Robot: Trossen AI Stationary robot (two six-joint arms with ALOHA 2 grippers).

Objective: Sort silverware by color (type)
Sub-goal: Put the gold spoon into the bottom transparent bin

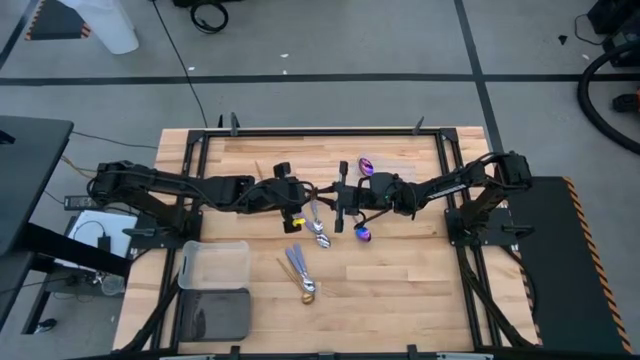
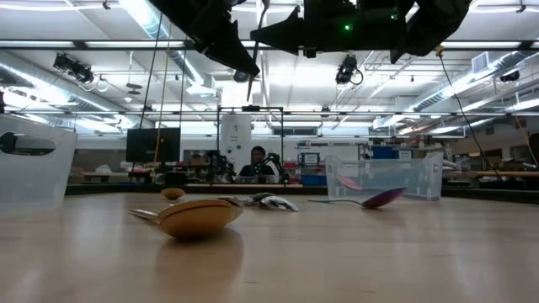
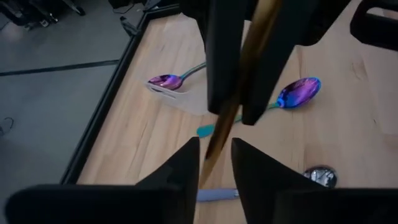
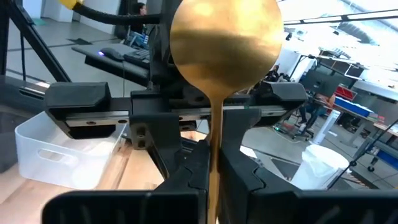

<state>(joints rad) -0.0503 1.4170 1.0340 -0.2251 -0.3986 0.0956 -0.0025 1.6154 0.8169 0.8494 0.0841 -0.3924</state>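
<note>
Over the middle of the table my right gripper point(image 4: 214, 163) point(image 1: 338, 200) is shut on a gold spoon point(image 4: 224, 43). My left gripper point(image 3: 214, 149) point(image 1: 303, 205) faces it. Its fingers stand close on either side of the gold handle point(image 3: 214, 134), and a gap still shows between them. More silverware lies on the table. There are two iridescent purple-blue spoons point(image 1: 366, 165) point(image 1: 363, 234), silver spoons point(image 1: 320, 238), lavender-handled pieces point(image 1: 295, 262) and two more gold spoons point(image 1: 308, 293). My right gripper pinches the gold spoon's handle point(image 4: 216, 140) between its two fingers, a short way below the bowl. The fingers come in level from the table's right. The bowl stands free past the fingertips, and the spoon is lifted clear of the table.
A clear plastic container point(image 1: 215, 265) and a darker tray point(image 1: 215, 312) sit at the near left. The low view shows another clear container point(image 2: 383, 177) behind a purple spoon point(image 2: 383, 198). Bare wood lies at the near right. A person sits in the room beyond point(image 2: 257, 164).
</note>
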